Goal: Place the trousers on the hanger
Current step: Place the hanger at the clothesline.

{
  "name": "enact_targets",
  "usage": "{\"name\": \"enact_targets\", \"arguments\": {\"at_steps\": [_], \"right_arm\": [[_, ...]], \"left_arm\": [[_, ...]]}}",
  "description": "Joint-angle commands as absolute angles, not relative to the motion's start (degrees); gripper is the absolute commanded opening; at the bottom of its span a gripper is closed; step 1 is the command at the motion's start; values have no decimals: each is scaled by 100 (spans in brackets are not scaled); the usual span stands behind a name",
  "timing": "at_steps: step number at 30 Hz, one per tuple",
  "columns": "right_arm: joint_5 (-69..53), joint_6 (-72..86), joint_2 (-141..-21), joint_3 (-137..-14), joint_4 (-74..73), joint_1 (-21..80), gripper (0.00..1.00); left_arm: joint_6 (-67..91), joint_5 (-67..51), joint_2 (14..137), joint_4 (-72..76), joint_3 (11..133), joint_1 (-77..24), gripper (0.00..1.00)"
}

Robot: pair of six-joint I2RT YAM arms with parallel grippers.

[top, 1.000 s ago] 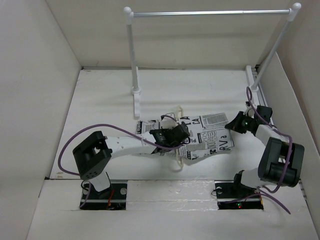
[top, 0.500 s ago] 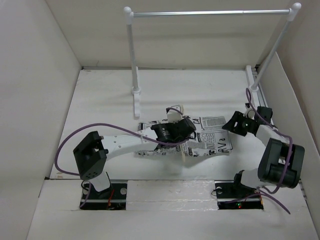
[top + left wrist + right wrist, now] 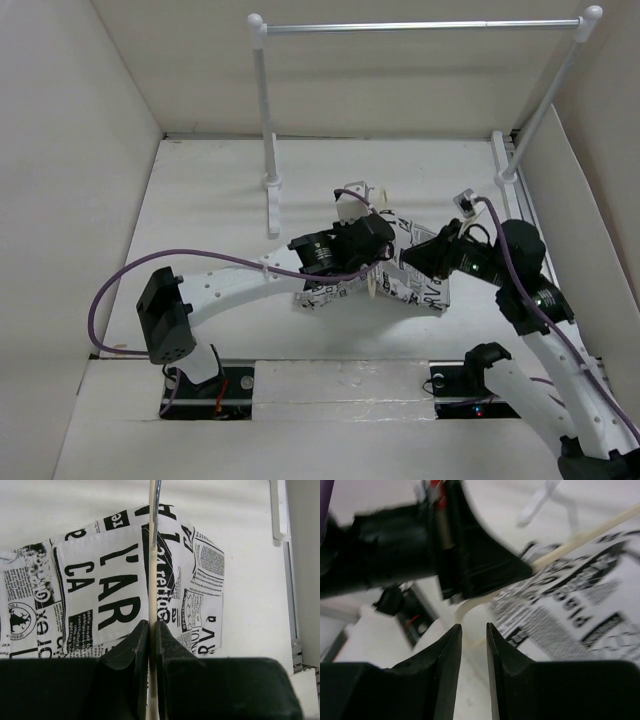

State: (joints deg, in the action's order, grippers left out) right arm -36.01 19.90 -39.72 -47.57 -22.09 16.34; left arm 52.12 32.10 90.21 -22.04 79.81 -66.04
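Observation:
The trousers hang from the hanger above the table right of centre, white with black newspaper print; they also show in the left wrist view and the right wrist view. My left gripper is shut on the cream hanger, whose bar runs straight between the jaws over the cloth. Its wire hook points away. My right gripper sits just right of the left one, over the trousers. In its wrist view the right gripper is slightly open and empty, facing the hanger's curved corner.
The clothes rail's metal bar spans the back on two white posts. The left post's foot stands just behind the left arm. White walls close in both sides. A white strip runs along the right table edge.
My left gripper has carried the hanger right and farther back. My right arm has swung left to meet it. The trousers have been lifted with the hanger, their ends drawn inward.

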Motion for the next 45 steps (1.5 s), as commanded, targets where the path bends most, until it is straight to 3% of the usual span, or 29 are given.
{"name": "enact_targets", "arguments": {"at_steps": [1, 5, 11, 16, 19, 22, 23, 26, 31, 37, 40, 45], "right_arm": [[-3245, 3267, -3824, -4308, -1997, 2520, 35], [-2515, 3769, -3928, -4193, -1644, 3646, 64], [-1785, 4157, -4394, -3858, -704, 4534, 65], [-1250, 3955, -4701, -3859, -712, 4597, 65], [-960, 3911, -4702, -3614, -519, 4649, 61], [-888, 4034, -4623, -3254, -291, 4649, 32], [-870, 4112, -4519, -3174, -273, 4710, 17], [-914, 4079, -4325, -3007, -386, 4763, 2], [-993, 3902, -3851, -2743, -702, 4816, 0], [-1081, 3885, -3507, -2452, -632, 4816, 0], [-1037, 3789, -3437, -2540, -825, 4816, 0], [-1213, 3656, -3366, -2487, -756, 4711, 0]], "left_arm": [[5141, 3402, 8692, -1610, 8201, -6645, 0], [5291, 3314, 8710, -1398, 8007, -6645, 0], [5502, 2989, 8684, -1116, 7779, -6645, 0], [5625, 2751, 8570, -1029, 7489, -6645, 0], [5669, 2628, 8456, -976, 7330, -6645, 0], [5617, 2488, 8403, -915, 7242, -6645, 0], [5512, 2357, 8420, -888, 7225, -6645, 0], [5537, 1663, 8543, -914, 7155, -6407, 0], [5476, 968, 8902, -844, 7049, -6109, 35], [5371, 739, 9350, -888, 7373, -6003, 36], [5300, 694, 9693, -1237, 7751, -5950, 30], [5186, 695, 10081, -1424, 8068, -5950, 29]]}}
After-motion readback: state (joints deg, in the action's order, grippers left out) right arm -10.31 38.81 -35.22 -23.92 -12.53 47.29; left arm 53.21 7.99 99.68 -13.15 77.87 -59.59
